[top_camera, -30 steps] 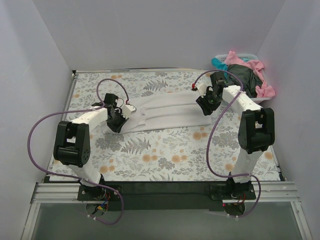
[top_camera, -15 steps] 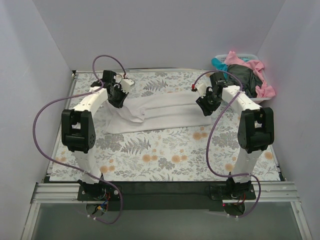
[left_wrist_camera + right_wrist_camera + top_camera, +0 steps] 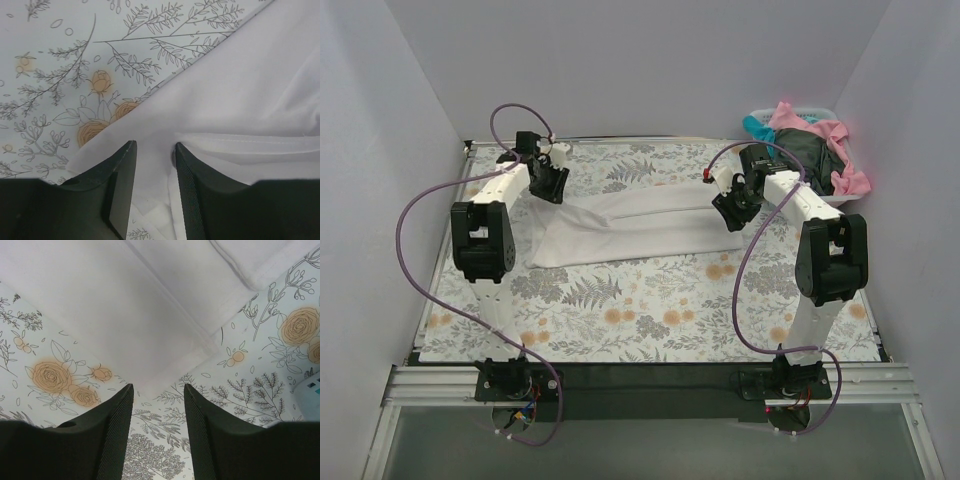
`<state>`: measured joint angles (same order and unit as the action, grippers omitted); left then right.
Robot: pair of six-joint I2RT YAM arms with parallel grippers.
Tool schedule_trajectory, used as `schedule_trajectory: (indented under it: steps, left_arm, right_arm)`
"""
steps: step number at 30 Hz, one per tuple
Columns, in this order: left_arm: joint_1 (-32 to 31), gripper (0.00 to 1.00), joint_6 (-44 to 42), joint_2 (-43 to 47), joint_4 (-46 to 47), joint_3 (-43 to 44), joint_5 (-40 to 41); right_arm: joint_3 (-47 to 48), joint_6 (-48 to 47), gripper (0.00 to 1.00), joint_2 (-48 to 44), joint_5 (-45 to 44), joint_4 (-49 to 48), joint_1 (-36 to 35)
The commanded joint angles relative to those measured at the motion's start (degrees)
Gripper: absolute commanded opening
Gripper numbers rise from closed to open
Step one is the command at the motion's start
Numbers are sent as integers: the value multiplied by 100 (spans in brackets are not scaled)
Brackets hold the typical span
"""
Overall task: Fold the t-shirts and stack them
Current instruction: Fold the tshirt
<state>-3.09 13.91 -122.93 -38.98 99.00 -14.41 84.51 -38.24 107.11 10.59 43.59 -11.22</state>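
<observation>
The white t-shirt [image 3: 640, 225] lies stretched in a long band across the middle of the flowered sheet [image 3: 650, 310], running from centre left up to the right. At the upper left, the left gripper [image 3: 552, 185] has its fingers parted at the cloth, with none pinched between them. The right gripper [image 3: 732, 212] hangs over the shirt's right corner, jaws apart. Pink, teal and dark shirts [image 3: 815, 140] fill the basket [image 3: 840, 203] at the upper right.

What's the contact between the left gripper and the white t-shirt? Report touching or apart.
Touching. In the left wrist view the white t-shirt runs down between the fingers of the left gripper, not pinched in their open gap.
</observation>
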Motion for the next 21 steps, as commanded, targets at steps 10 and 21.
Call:
schedule_trajectory:
  steps: [10,21]
  left_arm:
    - [37,34,683,2140,304,-1442,-412]
    - [-763,29,1561,1765,848,-1885,-1064]
  right_arm:
    - [154,80,30,231,294,70,-29]
    - [452,229,24,855,426,53,-143]
